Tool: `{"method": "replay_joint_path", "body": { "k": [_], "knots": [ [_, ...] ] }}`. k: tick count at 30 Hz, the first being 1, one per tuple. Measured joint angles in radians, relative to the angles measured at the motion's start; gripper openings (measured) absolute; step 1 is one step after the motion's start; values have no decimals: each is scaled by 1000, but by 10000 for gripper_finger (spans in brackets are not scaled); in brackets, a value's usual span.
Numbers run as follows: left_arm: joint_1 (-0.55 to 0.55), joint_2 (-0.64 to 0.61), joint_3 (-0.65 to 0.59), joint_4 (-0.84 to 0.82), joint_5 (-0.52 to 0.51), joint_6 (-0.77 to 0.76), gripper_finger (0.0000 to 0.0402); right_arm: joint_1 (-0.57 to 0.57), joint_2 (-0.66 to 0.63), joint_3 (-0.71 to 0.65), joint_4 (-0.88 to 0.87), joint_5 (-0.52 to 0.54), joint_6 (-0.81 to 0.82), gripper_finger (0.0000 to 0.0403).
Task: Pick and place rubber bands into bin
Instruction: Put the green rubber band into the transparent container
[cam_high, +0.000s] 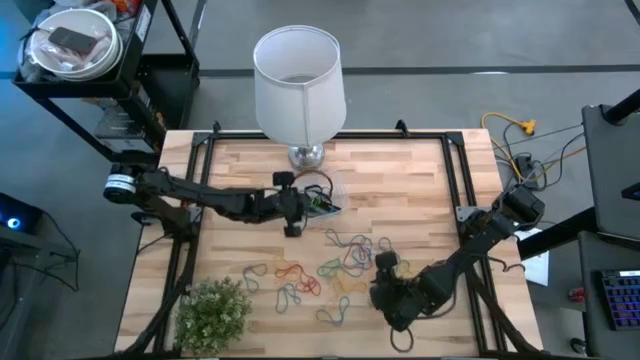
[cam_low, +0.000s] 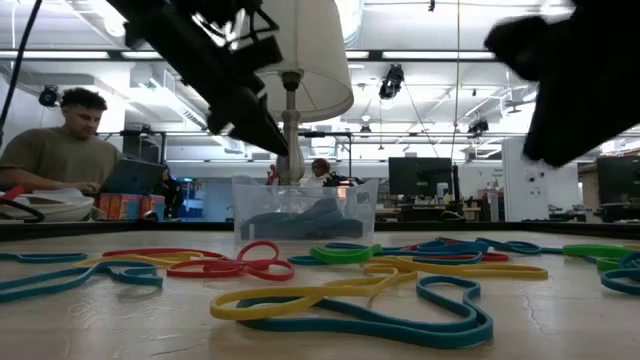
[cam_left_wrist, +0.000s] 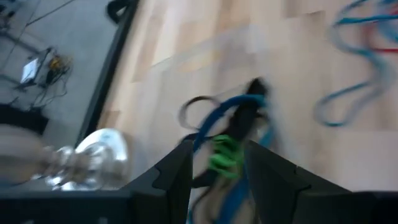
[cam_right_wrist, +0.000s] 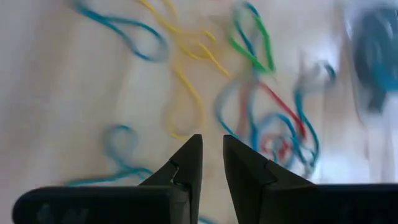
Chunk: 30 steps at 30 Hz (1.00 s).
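Rubber bands (cam_low: 350, 300) litter the wooden table (cam_high: 420, 170); left gripper (cam_high: 316, 205) released over bin (cam_low: 305, 215), person (cam_low: 60, 145) behind.

Both arms are matte black, built from slim jointed links with chunky rounded housings at the joints. The left arm (cam_high: 215, 200) has a white-and-silver collar near its base, and thin black cables loop by its wrist. Each claw ends in two angular black fingers (cam_right_wrist: 186, 165), wedge-shaped, with stepped notches on their inner edges.
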Motion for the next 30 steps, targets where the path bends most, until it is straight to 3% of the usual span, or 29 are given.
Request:
{"method": "replay_joint_path", "body": {
  "k": [8, 16, 30],
  "knots": [
    [-153, -62, -2, -16, -4, 5, 130, -80, 0, -72, -177, -55, 330, 59],
    [-215, -129, -2, -60, -14, -25, 130, -88, -8, -112, -170, -154, 410, 59],
    [-224, -126, -2, -61, -14, -26, 130, -87, -13, -159, -168, -174, 512, 60]
  ]
}}
